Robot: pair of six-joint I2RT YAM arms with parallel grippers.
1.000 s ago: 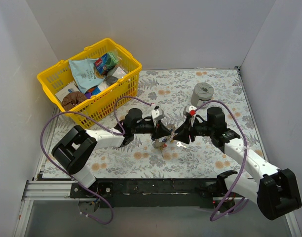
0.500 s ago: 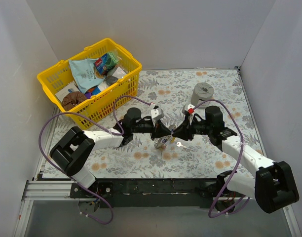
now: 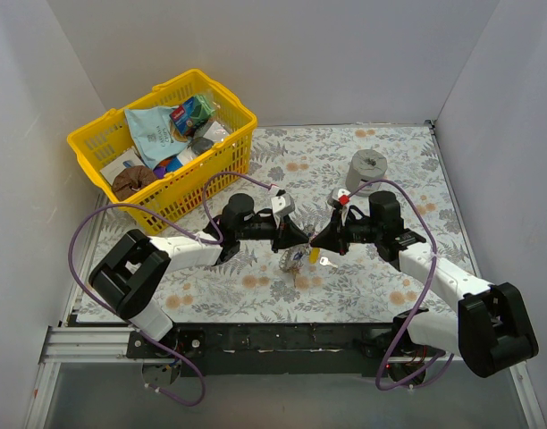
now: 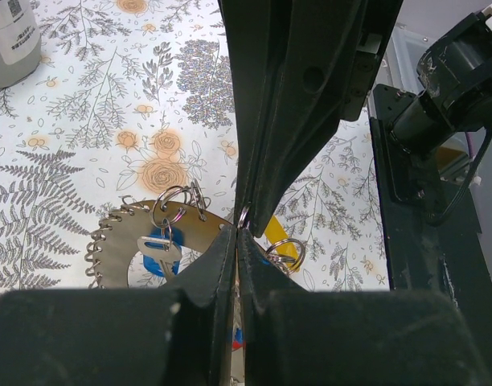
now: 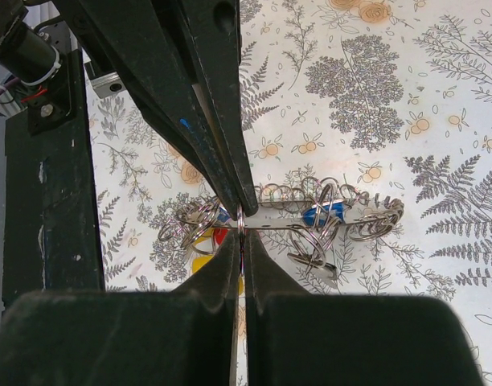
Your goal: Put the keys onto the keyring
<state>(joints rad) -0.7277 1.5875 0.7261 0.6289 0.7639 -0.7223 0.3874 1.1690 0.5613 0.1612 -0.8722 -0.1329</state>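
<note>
Near the middle of the table (image 3: pixel 399 147), a little toward its near edge, the keyring (image 3: pixel 294 260) sits between the two gripper tips; whether it rests on the floral cloth or is held just above it cannot be told. In the left wrist view its jagged silver rim (image 4: pixel 109 233) carries small split rings and a blue-headed key (image 4: pixel 160 241), with a yellow head just beside the fingers. In the right wrist view the keyring (image 5: pixel 366 219) is seen nearly edge-on, with the keys (image 5: pixel 322 214) bunched along it: blue toward the right, red and yellow heads at the left. The left gripper (image 4: pixel 240 221) has its fingers pressed together on a thin glint of metal at the keyring's rim. The right gripper (image 5: pixel 240 223) is likewise pinched tight, on the fine wire running along the keyring. From above, the two tips point at each other, almost touching. A grey roll (image 3: pixel 370 167) stands toward the far right corner, well apart from them. A yellow basket (image 3: pixel 222 152) of packets occupies the far left corner.
</note>
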